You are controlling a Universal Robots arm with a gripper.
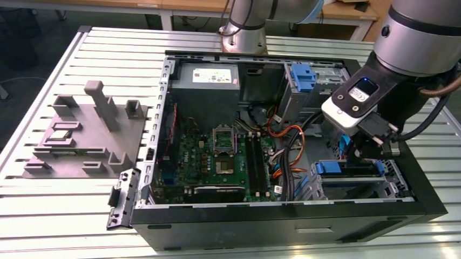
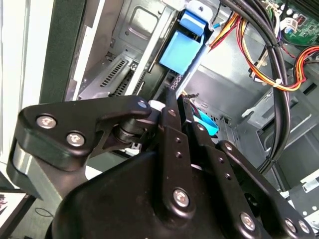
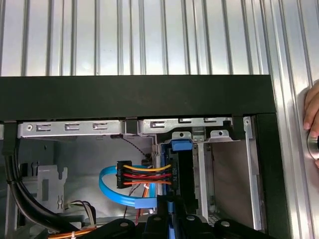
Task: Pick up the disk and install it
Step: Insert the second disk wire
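Gripper (image 1: 368,144) is down inside the open computer case (image 1: 403,208), at the drive bay on the exterior view's right. The fingers (image 2: 172,107) look pinched narrow on the edge of the disk (image 3: 175,169), which stands on edge in the bay with its blue bracket showing. A hand (image 3: 312,124) rests on the slatted table (image 3: 149,35) beside the case.

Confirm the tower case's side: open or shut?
Open. The case is uncovered on its upward side; the motherboard and cables lie exposed in the exterior view.
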